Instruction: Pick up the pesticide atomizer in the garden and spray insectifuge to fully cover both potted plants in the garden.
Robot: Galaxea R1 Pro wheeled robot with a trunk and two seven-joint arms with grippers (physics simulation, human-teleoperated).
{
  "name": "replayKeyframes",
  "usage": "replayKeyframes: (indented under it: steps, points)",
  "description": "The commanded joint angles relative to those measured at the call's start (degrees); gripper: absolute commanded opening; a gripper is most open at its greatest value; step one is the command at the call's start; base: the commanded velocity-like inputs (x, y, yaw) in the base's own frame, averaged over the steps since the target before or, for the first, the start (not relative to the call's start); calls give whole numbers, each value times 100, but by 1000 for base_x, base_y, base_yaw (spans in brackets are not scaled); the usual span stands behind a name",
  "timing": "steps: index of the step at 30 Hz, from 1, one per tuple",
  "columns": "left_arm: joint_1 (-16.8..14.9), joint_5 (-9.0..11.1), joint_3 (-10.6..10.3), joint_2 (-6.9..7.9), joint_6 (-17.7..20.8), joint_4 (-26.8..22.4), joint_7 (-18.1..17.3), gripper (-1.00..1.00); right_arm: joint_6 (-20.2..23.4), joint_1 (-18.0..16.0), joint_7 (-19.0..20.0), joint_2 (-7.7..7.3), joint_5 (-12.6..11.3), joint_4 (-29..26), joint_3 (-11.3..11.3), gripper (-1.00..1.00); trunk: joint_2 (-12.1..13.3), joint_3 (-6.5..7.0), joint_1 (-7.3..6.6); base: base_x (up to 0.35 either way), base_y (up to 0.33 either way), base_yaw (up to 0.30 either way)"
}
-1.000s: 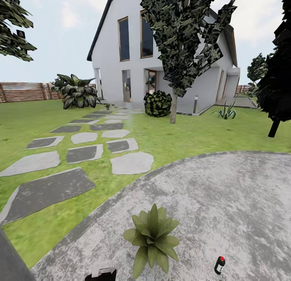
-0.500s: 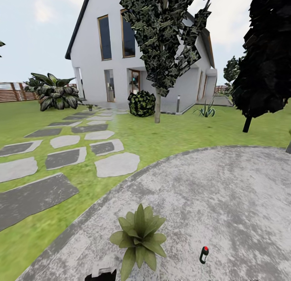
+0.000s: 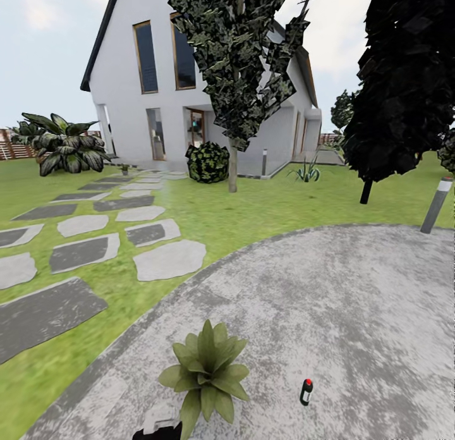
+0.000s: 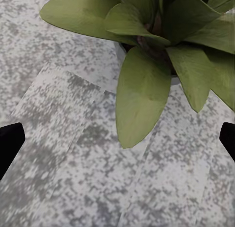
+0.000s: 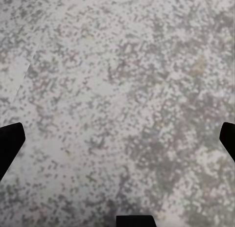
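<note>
a round patio (image 3: 328, 313) of mottled grey stone paving is spreading across the near ground, and it is serving here as the landmark. green lawn (image 3: 265, 206) is wrapping around its far edge. off the patio's left side, flat grey stepping stones (image 3: 95, 247), some pale and some dark, are running in an irregular path toward a white gabled house (image 3: 189, 105) with tall dark windows. a tree (image 3: 237, 54) with blocky dark foliage is standing on the grass beyond the patio, with a round dark bush (image 3: 207, 162) by the house wall next to it, and a second, almost black tree (image 3: 407, 79) is rising beyond the patio's right edge. a short grey bollard (image 3: 436, 205) is leaning just off the far right rim. a big striped-leaf plant (image 3: 63, 150) is sitting far off to the left, in front of a slatted brown fence (image 3: 12, 150).

on the patio's near left part a potted plant (image 3: 205, 377) is spreading a low rosette of smooth pointed green leaves; from the left wrist view its pot is barely showing under the leaves. the pesticide atomizer (image 3: 306, 391) is standing upright on the paving to the plant's right, apart from it, a slim dark bottle with a red cap; no label can be read at this size.

the left gripper (image 4: 117, 136) is hanging over the paving beside the plant with its dark fingertips spread wide, holding nothing. the right gripper (image 5: 117, 136) is likewise spread and empty above bare speckled paving.
</note>
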Motion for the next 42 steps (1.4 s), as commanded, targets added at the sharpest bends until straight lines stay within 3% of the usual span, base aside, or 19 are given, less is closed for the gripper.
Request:
replayKeyframes:
  steps: [1, 15, 42]
  points:
    - [-2, 55, -3, 0, -3, -1, -2, 100, -4, -3, 3, 1, -4, -2, -6, 100, -2, -6, -1, 0, 0, -112]
    - [-2, 55, -3, -1, -3, -1, -2, 100, -14, 0, 3, 1, -9, -7, -6, 100, -2, 2, -1, 0, 0, -77]
    - [-2, 55, -3, -1, -3, -1, -2, 100, -10, 0, 3, 1, -11, -6, -8, 100, -2, 139, -1, 0, 0, -217]
